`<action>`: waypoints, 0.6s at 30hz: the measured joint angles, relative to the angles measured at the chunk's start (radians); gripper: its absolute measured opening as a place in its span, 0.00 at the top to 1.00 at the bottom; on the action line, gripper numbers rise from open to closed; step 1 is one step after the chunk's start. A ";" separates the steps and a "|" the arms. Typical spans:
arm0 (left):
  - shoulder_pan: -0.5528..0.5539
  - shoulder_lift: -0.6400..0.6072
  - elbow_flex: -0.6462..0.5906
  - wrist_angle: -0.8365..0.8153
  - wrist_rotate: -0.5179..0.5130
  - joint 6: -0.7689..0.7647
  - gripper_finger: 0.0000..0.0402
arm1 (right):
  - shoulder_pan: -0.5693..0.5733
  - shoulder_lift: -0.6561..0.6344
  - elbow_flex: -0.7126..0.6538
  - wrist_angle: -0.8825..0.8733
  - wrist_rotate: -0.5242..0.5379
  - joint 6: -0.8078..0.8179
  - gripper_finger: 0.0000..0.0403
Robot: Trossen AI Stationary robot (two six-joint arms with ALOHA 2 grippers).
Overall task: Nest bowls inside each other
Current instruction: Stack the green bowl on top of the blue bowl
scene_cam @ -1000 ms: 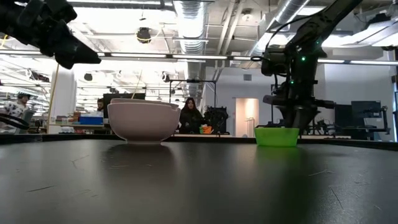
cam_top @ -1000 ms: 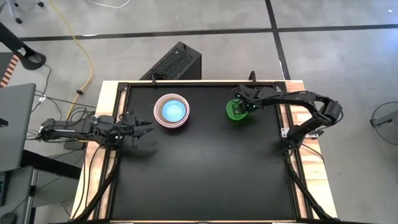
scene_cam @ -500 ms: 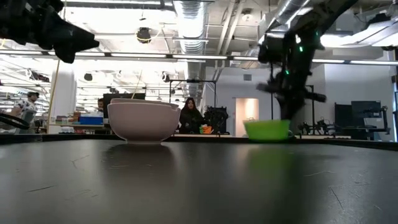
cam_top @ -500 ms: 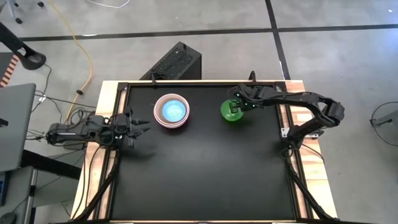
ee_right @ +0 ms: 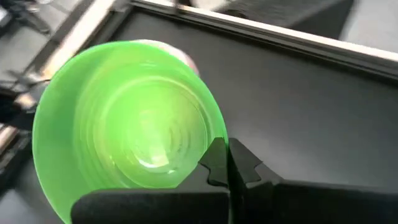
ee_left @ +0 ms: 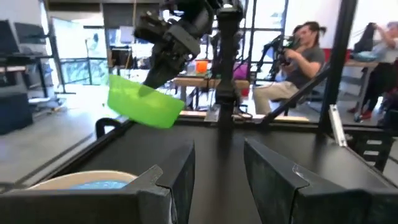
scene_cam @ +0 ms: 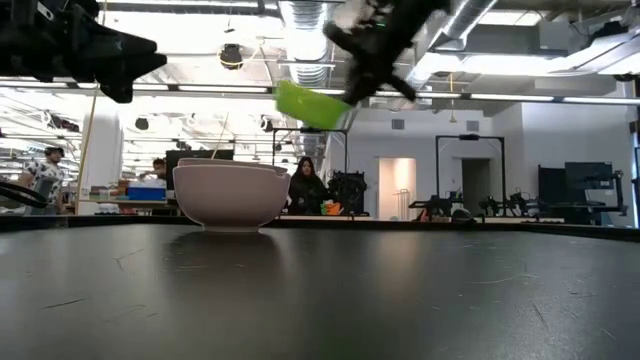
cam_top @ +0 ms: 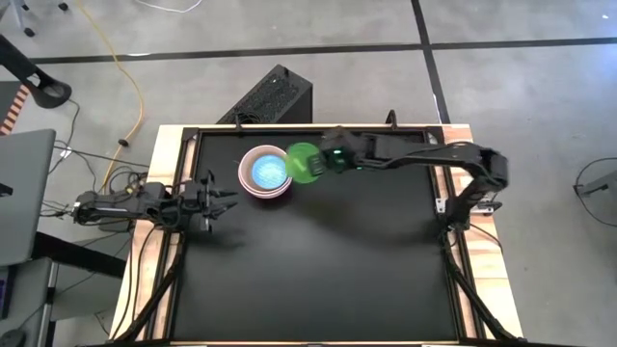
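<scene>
The green bowl [cam_top: 303,162] is hanging in the air above the table [cam_top: 318,270], tilted, just to the right of the stack of bowls [cam_top: 265,172] and overlapping its right rim from above. The right gripper [cam_top: 326,161] is clenching the green bowl by its rim, one finger inside and one outside, with the right arm reaching leftward across the far part of the table. In the low view the green bowl [scene_cam: 310,106] is sitting well above the stack [scene_cam: 231,195], which is resting on the table at the far left-centre. That stack is showing a light blue bowl [cam_top: 267,171] nested inside pale pink and white outer bowls. The left gripper [cam_top: 220,199] is waiting at the table's left edge, near the stack, with its fingers spread apart and gripping nothing. A seated person [ee_left: 298,56] is showing in the room beyond the table.
</scene>
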State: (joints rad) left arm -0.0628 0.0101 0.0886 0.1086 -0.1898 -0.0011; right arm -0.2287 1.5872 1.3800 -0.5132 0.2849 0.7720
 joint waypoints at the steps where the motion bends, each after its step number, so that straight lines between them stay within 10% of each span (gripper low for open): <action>1: 0.000 0.000 -0.008 0.017 0.005 0.001 0.68 | 0.011 0.040 0.049 0.000 -0.001 -0.016 1.00; 18: 0.000 0.000 -0.014 0.044 0.051 -0.056 0.68 | -0.010 0.625 0.850 -0.314 -0.152 -0.160 1.00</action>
State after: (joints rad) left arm -0.0631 0.0105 0.0746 0.1528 -0.1383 -0.0567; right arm -0.2391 2.2126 2.2296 -0.8272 0.1327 0.6124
